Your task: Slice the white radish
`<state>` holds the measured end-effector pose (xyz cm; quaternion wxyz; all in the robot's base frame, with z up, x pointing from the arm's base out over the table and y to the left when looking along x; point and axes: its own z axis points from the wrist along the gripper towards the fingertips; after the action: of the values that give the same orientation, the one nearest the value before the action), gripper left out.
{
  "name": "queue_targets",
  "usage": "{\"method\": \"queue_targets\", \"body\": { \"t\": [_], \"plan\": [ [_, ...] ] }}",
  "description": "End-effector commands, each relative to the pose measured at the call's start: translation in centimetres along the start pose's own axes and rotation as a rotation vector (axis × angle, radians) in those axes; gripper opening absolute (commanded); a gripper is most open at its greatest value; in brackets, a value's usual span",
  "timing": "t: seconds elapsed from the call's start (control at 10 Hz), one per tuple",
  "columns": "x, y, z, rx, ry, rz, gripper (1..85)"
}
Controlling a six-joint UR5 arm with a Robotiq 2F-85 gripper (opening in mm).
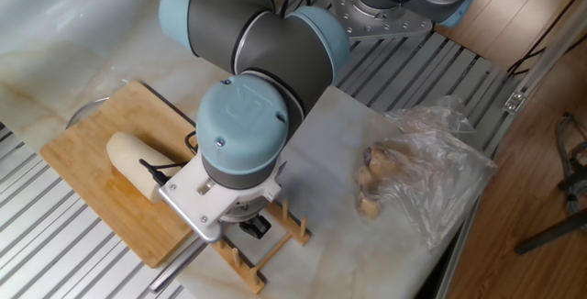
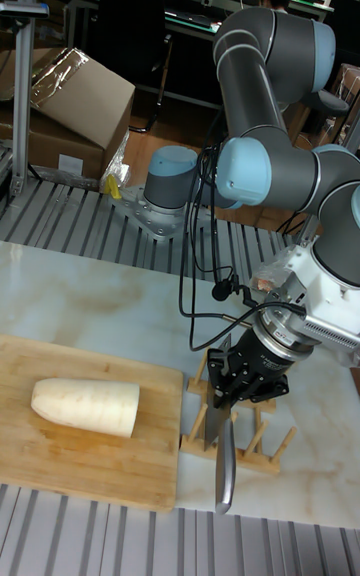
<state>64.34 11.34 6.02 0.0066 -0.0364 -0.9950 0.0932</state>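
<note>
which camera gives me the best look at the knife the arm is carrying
The tall fixed view: the metal-handled knife shows whole, held about level in the black gripper above the small wooden rack, beside the bamboo cutting board. In the fixed view the arm's wrist hides all but its handle.

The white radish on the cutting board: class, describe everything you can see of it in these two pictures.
The white radish is one thick, smooth, creamy-white cylinder, still whole with no slices cut. One end is rounded and the other is cut flat. It lies on its side on the wooden cutting board; only the board is seen touching it. In the fixed view the arm hides its far end. The knife is held by the gripper beside the board, over a wooden rack, apart from the radish.
</note>
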Motion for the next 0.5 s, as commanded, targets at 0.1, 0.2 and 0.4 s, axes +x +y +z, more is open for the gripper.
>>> {"method": "queue_targets", "body": {
  "t": [0.1,0.2,0.4],
  "plan": [
    [0.07,0.23,0.0,-0.012,0.004,0.011,17.7],
    [0.07,0.23,0.0,-0.012,0.004,0.011,17.0],
    [0.07,0.23,0.0,-0.012,0.004,0.014,15.7]
  ]
}}
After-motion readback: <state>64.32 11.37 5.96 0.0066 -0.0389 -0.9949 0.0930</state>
